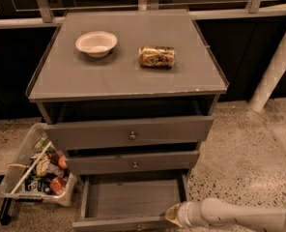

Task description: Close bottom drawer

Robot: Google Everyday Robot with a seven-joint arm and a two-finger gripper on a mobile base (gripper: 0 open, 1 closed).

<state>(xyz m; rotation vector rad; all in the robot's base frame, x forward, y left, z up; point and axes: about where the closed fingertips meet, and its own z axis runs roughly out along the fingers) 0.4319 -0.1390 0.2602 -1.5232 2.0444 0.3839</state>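
Note:
The grey cabinet's bottom drawer (133,197) is pulled far out, and its plain grey tray is bare inside. Its front edge runs along the bottom of the camera view, with the knob just at the frame's lower edge. My gripper (173,215) comes in from the lower right on a white arm (239,216). It sits at the drawer's front right corner, right at the front panel. The middle drawer (133,162) and the top drawer (129,132) above stick out a little.
A white bowl (96,43) and a can lying on its side (156,56) rest on the cabinet top. A clear bin of snacks (34,170) stands on the floor left of the cabinet. A white post (276,62) slants at the right. Speckled floor lies to the right.

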